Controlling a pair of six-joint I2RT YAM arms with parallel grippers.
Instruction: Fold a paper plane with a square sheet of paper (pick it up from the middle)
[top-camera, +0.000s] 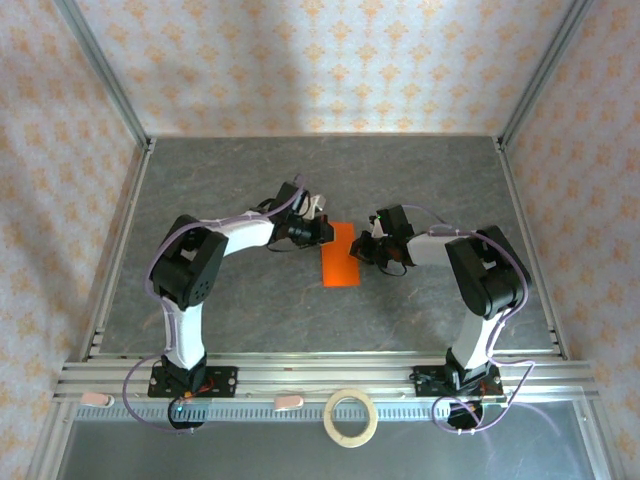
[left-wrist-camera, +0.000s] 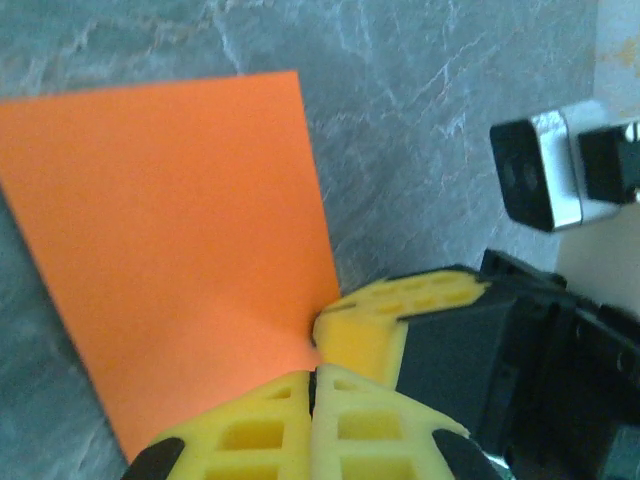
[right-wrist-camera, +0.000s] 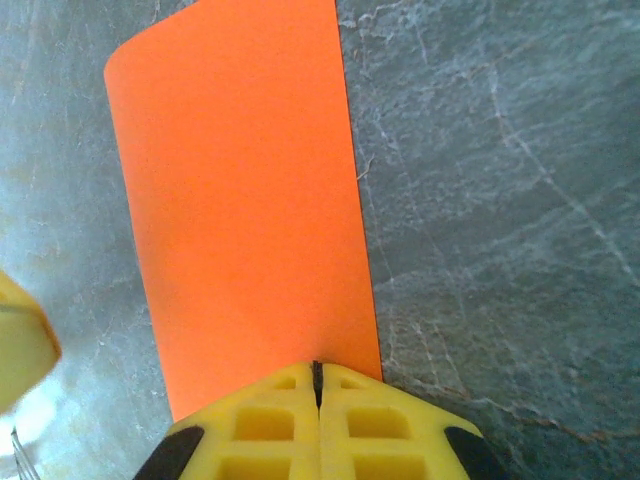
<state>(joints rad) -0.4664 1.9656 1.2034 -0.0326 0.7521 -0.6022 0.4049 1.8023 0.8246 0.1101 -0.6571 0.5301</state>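
Observation:
The orange sheet of paper (top-camera: 340, 262) lies on the grey table as a narrow folded rectangle between the two arms. My left gripper (top-camera: 326, 232) is shut, and its yellow tips (left-wrist-camera: 313, 372) touch the paper (left-wrist-camera: 180, 230) at its far left corner, where a faint crease runs out. My right gripper (top-camera: 362, 247) is shut too, its tips (right-wrist-camera: 318, 367) resting on the right edge of the paper (right-wrist-camera: 245, 200). A yellow finger of the right gripper (left-wrist-camera: 365, 340) sits a little way from the left tips. I cannot tell whether either one pinches the paper. The sheet's far left corner curls up a little.
A pale tape ring (top-camera: 350, 417) lies on the near rail between the arm bases. Aluminium frame rails (top-camera: 118, 260) border the grey table (top-camera: 420, 180) left and right, with patterned walls behind.

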